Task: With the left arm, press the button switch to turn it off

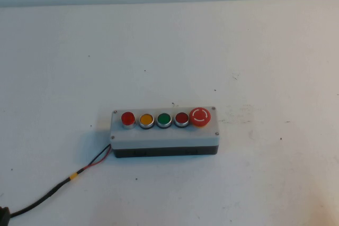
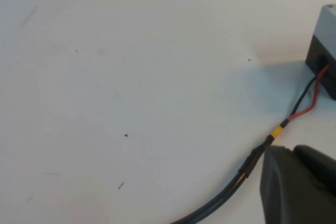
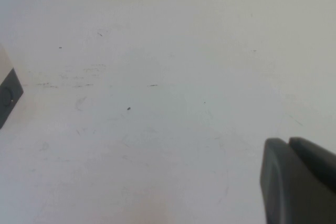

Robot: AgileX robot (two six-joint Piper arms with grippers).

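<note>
The button switch is a small round bright-red button with a silver ring. It sits at the left end of the row on the grey box, on the side where the cable leaves. Neither gripper shows in the high view. In the left wrist view my left gripper is shut and empty, low over the table beside the cable. A corner of the grey box shows there beyond the gripper; the button is out of that view. My right gripper is shut and empty over bare table.
The row also holds a yellow button, a green button, a darker red button and a large red mushroom button. The black cable with a yellow band runs from the box to the near left corner. A box corner shows in the right wrist view.
</note>
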